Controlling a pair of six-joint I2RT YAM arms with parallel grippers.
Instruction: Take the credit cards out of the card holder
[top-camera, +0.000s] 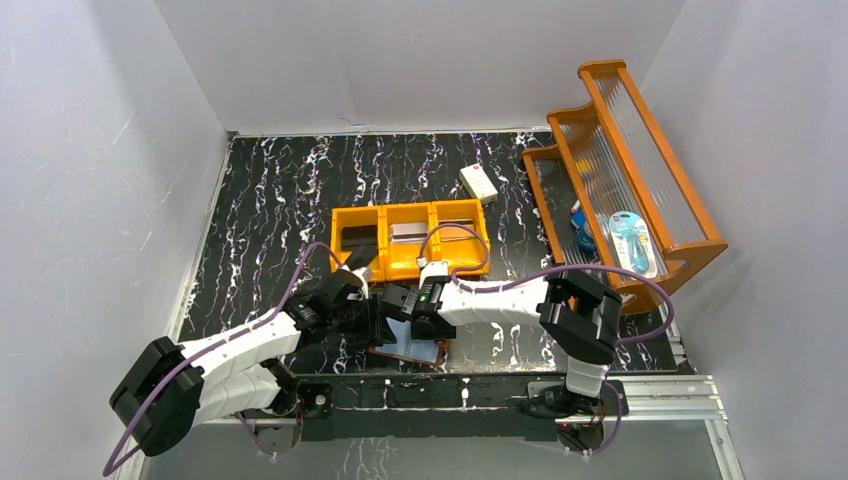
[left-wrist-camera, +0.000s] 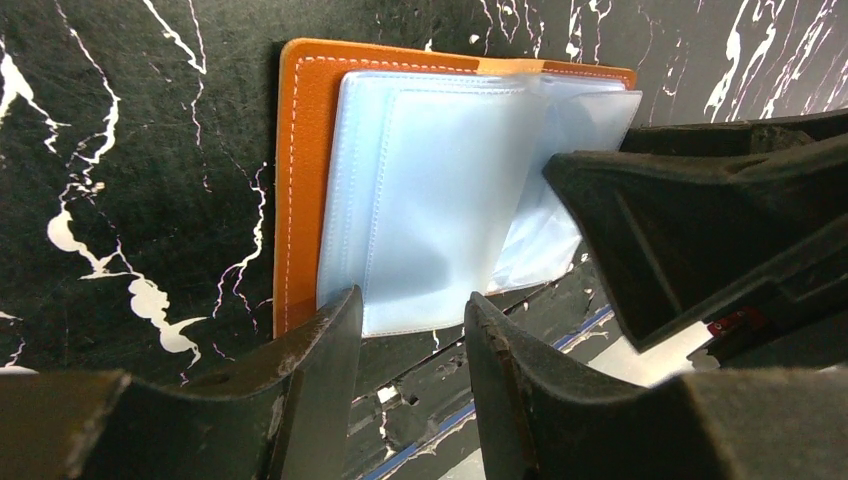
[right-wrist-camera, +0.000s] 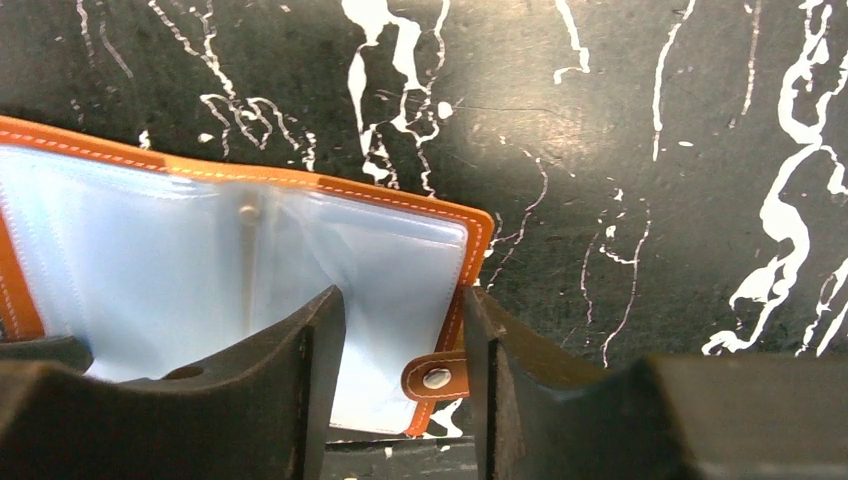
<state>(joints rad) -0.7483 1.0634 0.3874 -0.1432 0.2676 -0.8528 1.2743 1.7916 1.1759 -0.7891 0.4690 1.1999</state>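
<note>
2 arms (top-camera: 250, 345) (top-camera: 500, 300) bent inward over open card holder (top-camera: 415, 343).

Lab test booth: white panels (top-camera: 100, 150) enclose a black marbled table (top-camera: 270, 190)

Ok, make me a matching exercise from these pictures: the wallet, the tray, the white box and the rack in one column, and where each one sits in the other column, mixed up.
Things:
1. wallet
2. tray
3. white box
4. rack

Places:
A. along the right edge of the table
B. lying open at the near edge of the table
C. just beyond the tray, toward the far wall
D. middle of the table

Pairs: 1-B, 2-D, 3-C, 4-A.
</note>
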